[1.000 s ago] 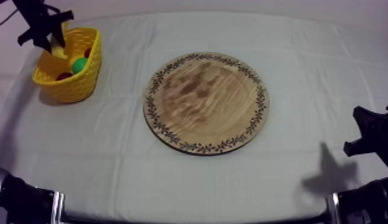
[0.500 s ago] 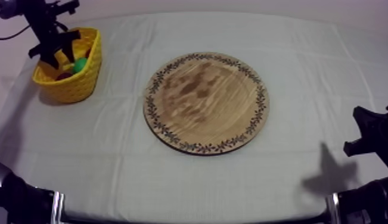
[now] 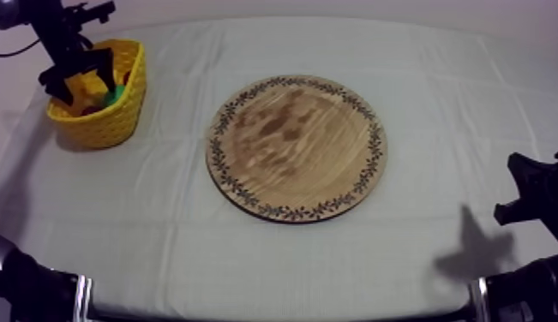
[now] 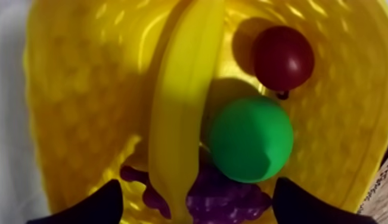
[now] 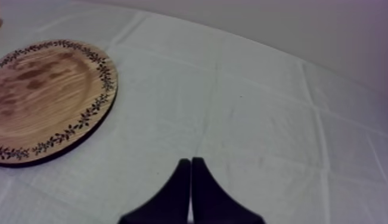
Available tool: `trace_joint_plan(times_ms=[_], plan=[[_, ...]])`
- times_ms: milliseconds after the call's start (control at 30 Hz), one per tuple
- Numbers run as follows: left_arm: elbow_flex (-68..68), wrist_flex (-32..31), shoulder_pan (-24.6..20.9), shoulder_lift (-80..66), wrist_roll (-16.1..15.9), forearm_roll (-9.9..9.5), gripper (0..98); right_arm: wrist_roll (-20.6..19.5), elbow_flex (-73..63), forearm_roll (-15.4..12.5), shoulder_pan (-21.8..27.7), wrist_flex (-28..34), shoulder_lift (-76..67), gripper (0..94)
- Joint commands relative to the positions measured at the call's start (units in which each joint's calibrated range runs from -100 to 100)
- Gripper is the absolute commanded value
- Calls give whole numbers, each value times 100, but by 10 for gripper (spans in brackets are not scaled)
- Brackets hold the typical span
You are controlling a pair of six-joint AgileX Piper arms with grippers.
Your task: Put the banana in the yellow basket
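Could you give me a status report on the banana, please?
Left gripper open over yellow basket. Right gripper shut, clear of wooden board. Banana in basket with grapes, small red fruit, green fruit. Nothing in the way.

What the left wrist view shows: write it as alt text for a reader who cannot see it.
A banana lies lengthwise inside the yellow basket, seen from above, between the open black fingers of the left gripper, which do not touch it. Beside it sit a round green fruit, a small red fruit and a bunch of purple grapes.

Glossy smooth plastic banana [image 4: 181, 107], plastic basket [image 3: 111, 124] w/ textured wall, matt wood-grain board [image 3: 295, 146], matt creased cloth [image 3: 162, 248]
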Motion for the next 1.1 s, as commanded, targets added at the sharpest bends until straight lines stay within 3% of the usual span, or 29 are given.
trace_joint_plan(times_ms=[0,167,367,633,867,1067], plan=[[40,28,18,-134,16,3,955,-9,1,0,0,-2,0,3],[204,106,93,-620,94,23,949,-9,1,0,0,-2,0,3],[555,-144,184,-1370,105,125,866,-9,1,0,0,-2,0,3],[1444,-1070,290,-2551,-113,164,762,-9,1,0,0,-2,0,3],[2847,-2276,296,-3746,-321,242,670,-9,1,0,0,-2,0,3],[3981,-2956,179,-4815,-577,459,683,-9,1,0,0,-2,0,3]])
